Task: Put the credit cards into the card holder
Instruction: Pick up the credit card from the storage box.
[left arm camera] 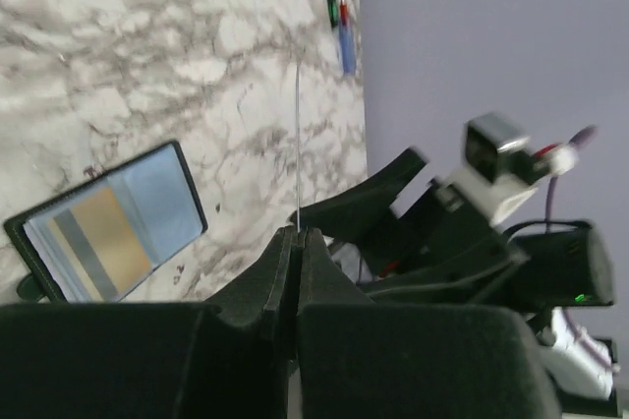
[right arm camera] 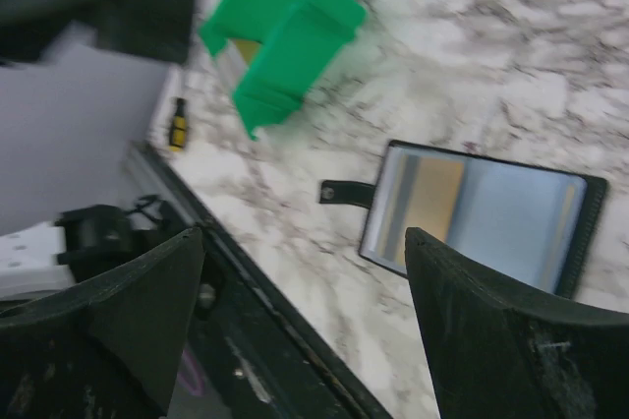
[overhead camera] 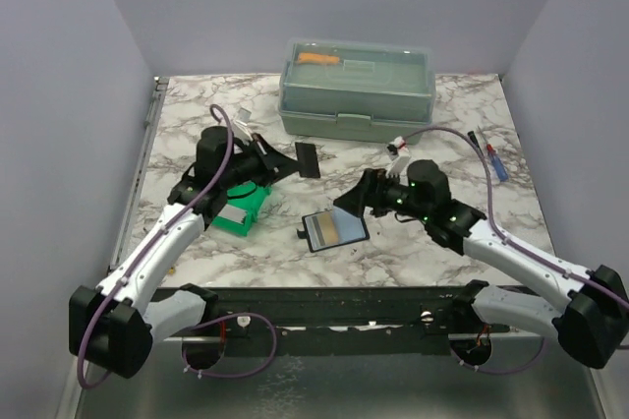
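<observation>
A: "Where is the holder (overhead camera: 334,230)?"
B: "Open on the table (overhead camera: 192,114), nearest the bases; the green bin (overhead camera: 251,203) sits just left of it."
A: "And the grippers?"
B: "The right gripper (overhead camera: 356,195) hangs just beyond the holder, jaws spread, empty. Farther back, the left gripper (overhead camera: 287,165) pinches a card (overhead camera: 308,159) in the air. The toolbox (overhead camera: 356,89) stands farthest."

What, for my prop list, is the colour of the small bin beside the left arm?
The bin is bright green, clearest in the right wrist view.
</observation>
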`<state>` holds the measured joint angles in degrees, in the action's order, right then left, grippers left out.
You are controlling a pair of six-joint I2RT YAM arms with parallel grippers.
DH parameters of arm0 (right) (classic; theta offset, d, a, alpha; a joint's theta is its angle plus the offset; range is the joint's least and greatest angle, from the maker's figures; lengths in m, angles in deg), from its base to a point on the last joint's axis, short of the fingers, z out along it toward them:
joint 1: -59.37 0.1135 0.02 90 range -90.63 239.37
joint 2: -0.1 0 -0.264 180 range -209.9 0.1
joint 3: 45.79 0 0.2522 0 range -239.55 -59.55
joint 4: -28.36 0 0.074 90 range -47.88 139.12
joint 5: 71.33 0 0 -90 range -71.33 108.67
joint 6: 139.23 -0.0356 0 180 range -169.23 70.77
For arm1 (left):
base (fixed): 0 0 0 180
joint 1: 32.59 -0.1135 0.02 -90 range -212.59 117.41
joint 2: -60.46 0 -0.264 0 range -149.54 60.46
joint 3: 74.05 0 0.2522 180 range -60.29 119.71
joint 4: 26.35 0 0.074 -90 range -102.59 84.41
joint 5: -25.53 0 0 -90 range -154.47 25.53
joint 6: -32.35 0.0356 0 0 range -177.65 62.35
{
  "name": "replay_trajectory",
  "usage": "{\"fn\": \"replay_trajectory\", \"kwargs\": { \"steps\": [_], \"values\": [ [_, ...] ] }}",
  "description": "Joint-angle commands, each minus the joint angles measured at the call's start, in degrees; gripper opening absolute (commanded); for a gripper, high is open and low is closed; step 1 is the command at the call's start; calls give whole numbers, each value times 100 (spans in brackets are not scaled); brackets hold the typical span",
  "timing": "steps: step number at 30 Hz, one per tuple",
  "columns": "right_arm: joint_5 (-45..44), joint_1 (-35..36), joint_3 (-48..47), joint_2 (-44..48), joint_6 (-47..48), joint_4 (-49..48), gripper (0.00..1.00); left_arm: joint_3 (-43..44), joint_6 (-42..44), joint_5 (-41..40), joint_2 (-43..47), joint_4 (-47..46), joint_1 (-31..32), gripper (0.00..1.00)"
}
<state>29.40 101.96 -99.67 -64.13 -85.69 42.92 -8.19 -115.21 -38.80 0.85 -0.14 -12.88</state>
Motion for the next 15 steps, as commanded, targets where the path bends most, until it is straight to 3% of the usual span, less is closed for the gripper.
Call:
{"fn": "replay_trajectory", "kwargs": {
  "steps": [1, 4, 10, 15],
  "values": [
    [1892, -589, 582, 787, -1224, -1973, 83, -875, -199, 1205, -104, -2674, 347, 0],
    [2063, -908, 807, 977, -1854, -2673, 78, -1095, -281, 1181, -198, -3175, 576, 0],
    [1937, -1212, 752, 788, -2220, -2665, 68, -1377, -459, 1083, -267, -3766, 896, 0],
    [2446, -1323, 1114, 346, -3097, -4100, 58, -1541, -623, 877, -270, -4142, 1081, 0]
  ]
}}
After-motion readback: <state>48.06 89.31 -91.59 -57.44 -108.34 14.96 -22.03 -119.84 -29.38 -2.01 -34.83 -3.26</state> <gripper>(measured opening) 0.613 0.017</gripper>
